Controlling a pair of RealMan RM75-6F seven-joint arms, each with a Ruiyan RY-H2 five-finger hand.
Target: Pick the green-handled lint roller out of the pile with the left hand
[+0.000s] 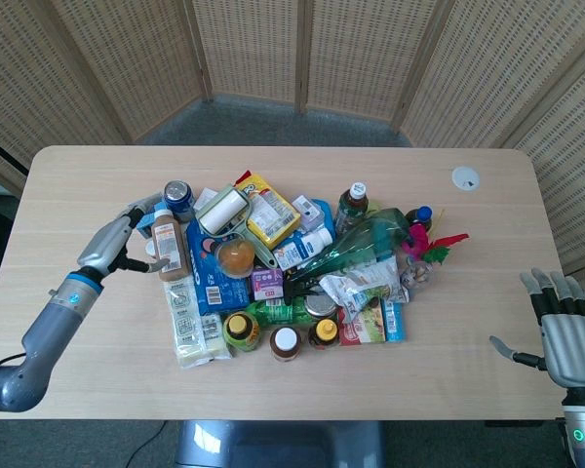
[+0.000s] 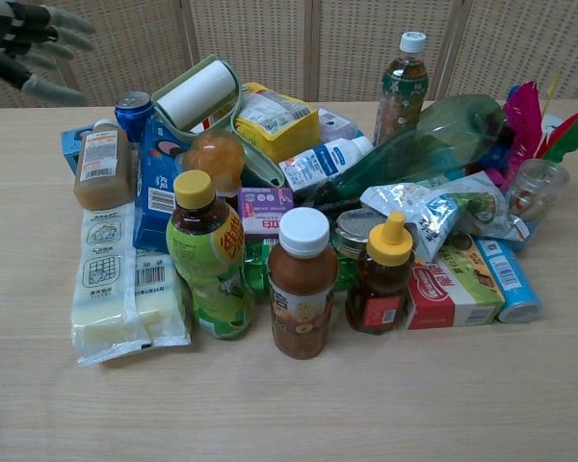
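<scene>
No legible text on labels

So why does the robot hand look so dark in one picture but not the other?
In the chest view the left robot hand sits up in the corner against the bright screen, cut off by the edge, so it shows dark. In the head view the same robot hand is evenly lit from above, beside the brown bottle, and looks grey.

- lint roller (image 2: pixel 204 99): pale green frame, white roll, upper left of pile
- can (image 2: pixel 132 108): blue
- snack bag (image 2: pixel 275 118): yellow
- feathers (image 2: pixel 528 111): pink/red, right edge
- table (image 2: pixel 289 404): light wood grain
</scene>
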